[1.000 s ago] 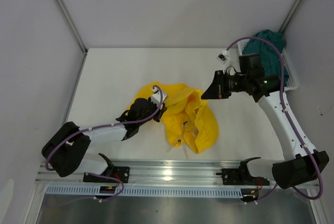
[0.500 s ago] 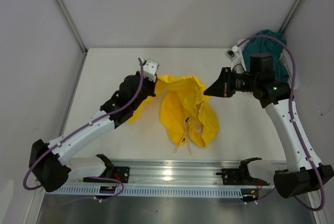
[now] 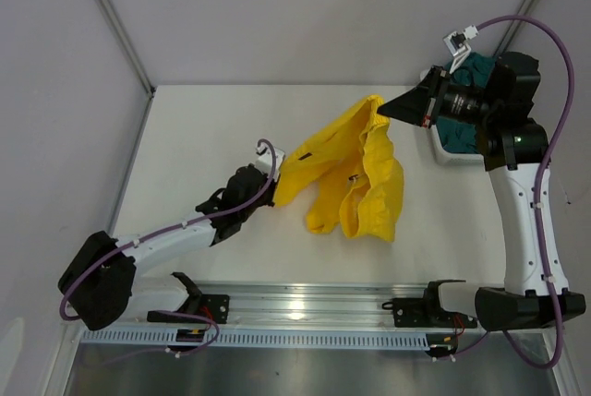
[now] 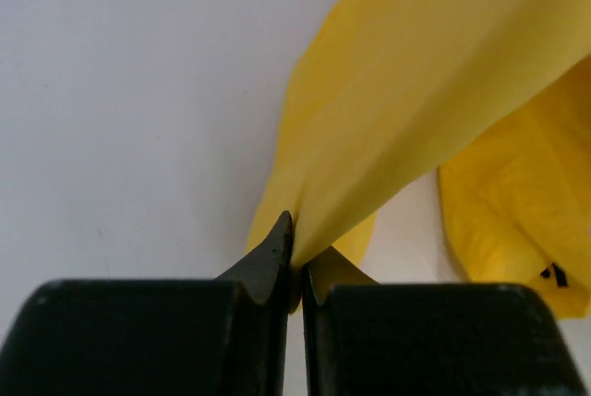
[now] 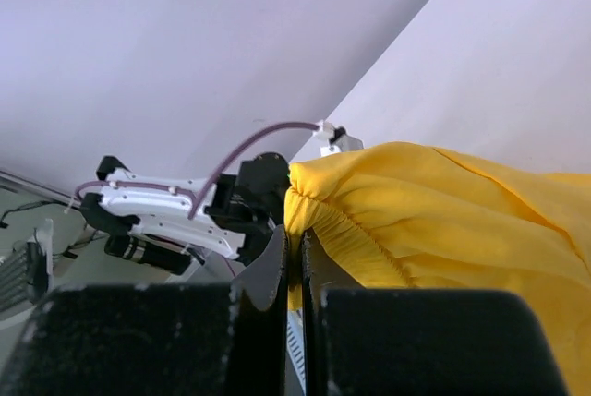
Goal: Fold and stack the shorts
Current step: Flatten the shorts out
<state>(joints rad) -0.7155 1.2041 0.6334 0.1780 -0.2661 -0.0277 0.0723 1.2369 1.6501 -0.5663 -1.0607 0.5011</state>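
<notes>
Top view: the left claw (image 3: 274,172) pinches a near corner of the yellow shorts (image 3: 355,184), and the right claw (image 3: 386,112) holds the far edge raised. The cloth sags between them. The teal shorts (image 3: 477,66) lie behind the right claw in the white basket (image 3: 446,153).
Left wrist view: jaws closed on a thin yellow fold rising from the tips.
Right wrist view: jaws closed on a gathered hem (probably the waistband).
Doing it well: draw both claws apart evenly, then lower the cloth flat.
</notes>
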